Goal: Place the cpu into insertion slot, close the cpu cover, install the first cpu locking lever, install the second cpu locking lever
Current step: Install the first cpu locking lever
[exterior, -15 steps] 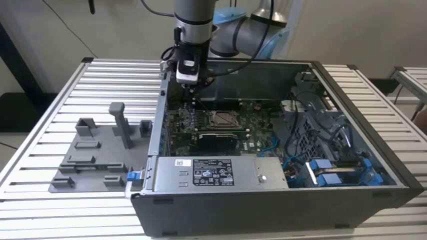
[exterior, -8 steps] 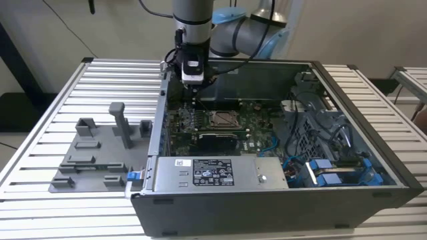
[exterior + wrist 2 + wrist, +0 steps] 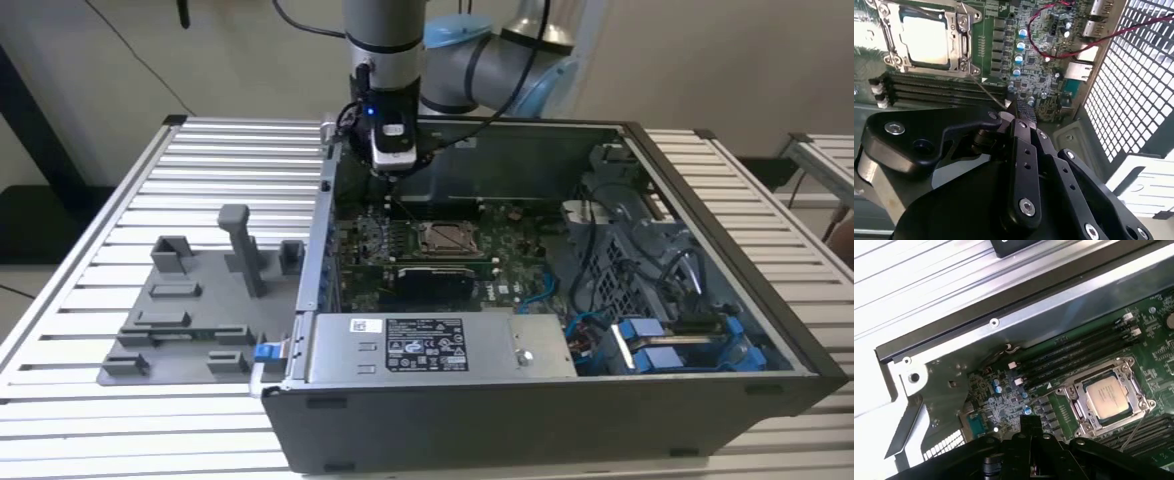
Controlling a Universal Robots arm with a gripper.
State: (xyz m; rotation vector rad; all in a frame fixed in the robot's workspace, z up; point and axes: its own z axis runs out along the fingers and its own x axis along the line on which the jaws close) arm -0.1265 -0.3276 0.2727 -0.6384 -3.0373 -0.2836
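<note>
Black hand (image 3: 1024, 106) upright over motherboard (image 3: 1040, 65), beside the cpu (image 3: 926, 37).

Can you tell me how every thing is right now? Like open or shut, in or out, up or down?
cpu: seated on the motherboard, metal top showing.
cpu cover: down flat around the cpu.
locking lever: one thin wire lever sticking out free, not latched.
gripper: fingers shut, tip close to that lever's end.
computer case: side open, insides showing.
</note>
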